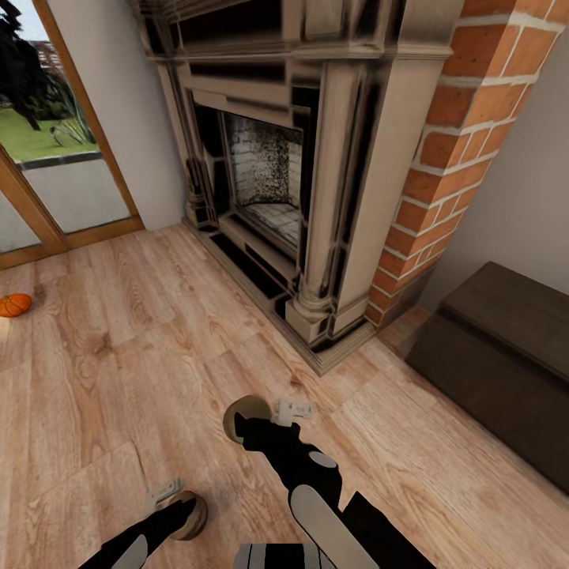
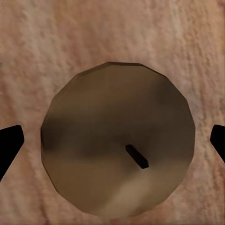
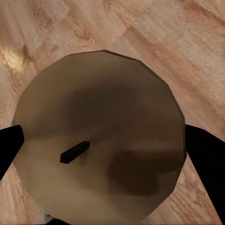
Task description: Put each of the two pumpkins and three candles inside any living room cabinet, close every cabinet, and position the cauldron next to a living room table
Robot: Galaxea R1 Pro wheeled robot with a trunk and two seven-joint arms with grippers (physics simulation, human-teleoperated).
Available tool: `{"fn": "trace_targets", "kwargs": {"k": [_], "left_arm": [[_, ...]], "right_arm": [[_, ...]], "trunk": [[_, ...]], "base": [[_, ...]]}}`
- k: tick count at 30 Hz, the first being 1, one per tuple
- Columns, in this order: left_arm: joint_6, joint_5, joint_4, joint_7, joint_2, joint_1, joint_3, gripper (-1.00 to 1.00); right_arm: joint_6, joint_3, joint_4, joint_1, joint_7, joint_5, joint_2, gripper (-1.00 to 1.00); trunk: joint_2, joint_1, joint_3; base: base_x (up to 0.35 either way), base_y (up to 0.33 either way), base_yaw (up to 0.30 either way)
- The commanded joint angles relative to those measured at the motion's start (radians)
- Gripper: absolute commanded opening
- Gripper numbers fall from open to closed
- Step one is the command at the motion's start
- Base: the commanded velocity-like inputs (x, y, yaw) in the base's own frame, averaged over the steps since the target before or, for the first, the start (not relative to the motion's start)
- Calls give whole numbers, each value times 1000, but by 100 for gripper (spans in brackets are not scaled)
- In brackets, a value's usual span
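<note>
Candles ride in both grippers: head view shows the left gripper (image 1: 175,499) low centre-left clasping one candle (image 1: 192,515), the right gripper (image 1: 269,415) another (image 1: 241,412), cabinet (image 1: 506,363) at right, best approached level past the fireplace (image 1: 316,158), pumpkin (image 1: 14,304) far left; wrist views show fingers flanking each candle top (image 2: 117,145) (image 3: 101,140).
</note>
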Motion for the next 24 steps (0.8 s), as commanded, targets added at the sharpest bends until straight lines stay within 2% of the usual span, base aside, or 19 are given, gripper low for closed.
{"fn": "trace_targets", "kwargs": {"k": [1,3,5,7,10,11,13,14,15,18,24], "left_arm": [[4,8,-1,-2,1,0,-3,100],[4,8,-1,-2,1,0,-3,100],[4,8,-1,-2,2,0,-2,100],[4,8,-1,-2,2,0,-2,100],[4,8,-1,-2,2,0,-2,100],[4,8,-1,-2,2,0,-2,100],[4,8,-1,-2,2,0,-1,100],[4,8,-1,-2,2,0,-1,100],[4,8,-1,-2,2,0,-1,100],[4,8,-1,-2,2,0,-1,100],[4,8,-1,-2,2,0,-2,100]], "right_arm": [[5,0,-12,-1,-7,-8,-1,-100],[6,-3,-25,-1,-6,-10,-3,-100],[6,-5,-31,-1,-4,-12,-20,-100],[6,-5,-33,0,6,-14,-46,-100],[2,-13,-33,2,78,-29,-99,-100],[0,-15,-33,2,94,-37,-109,-100],[-7,-25,-32,2,167,-90,-149,-100],[-11,-32,-32,2,215,-135,-172,-100],[-12,-38,-32,2,239,-159,-184,-100],[-14,-63,-31,2,288,-192,-211,-100],[-12,-78,-27,2,385,-205,-240,-100]], "trunk": [[0,0,-1],[0,0,-1],[0,0,-1],[0,0,-1],[0,0,-1],[0,0,-1],[0,0,-1],[0,0,-1],[0,0,-1],[0,0,-1],[0,0,-1]], "base": [[0,0,0],[0,0,0],[0,0,0],[0,0,0],[0,0,0],[0,0,0],[0,0,0],[0,0,0],[0,0,0],[0,0,0],[0,0,0]]}}
